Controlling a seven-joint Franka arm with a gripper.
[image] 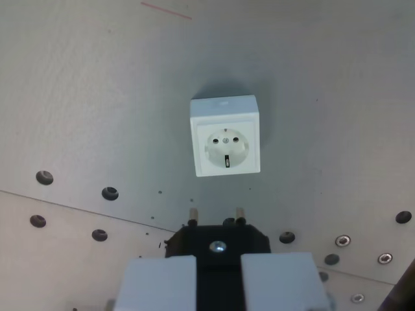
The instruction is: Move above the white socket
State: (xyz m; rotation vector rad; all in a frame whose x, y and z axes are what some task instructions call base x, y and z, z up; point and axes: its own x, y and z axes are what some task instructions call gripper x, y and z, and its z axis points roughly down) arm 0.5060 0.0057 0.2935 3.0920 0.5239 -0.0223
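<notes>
Wrist view: white socket (225,136) above hand (218,275)

table (97,97): grey, matte panels, seam running across lower part
holes (109,193): dark, scattered along seam
screws (343,241): silver, lower right
red line (166,10): thin, top edge

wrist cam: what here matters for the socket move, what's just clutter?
Job:
- white socket, on the board
- claw, shut on black plug, two pins toward the socket

Clutter:
- screw holes across the board
- red line at the top
- board seam
</notes>
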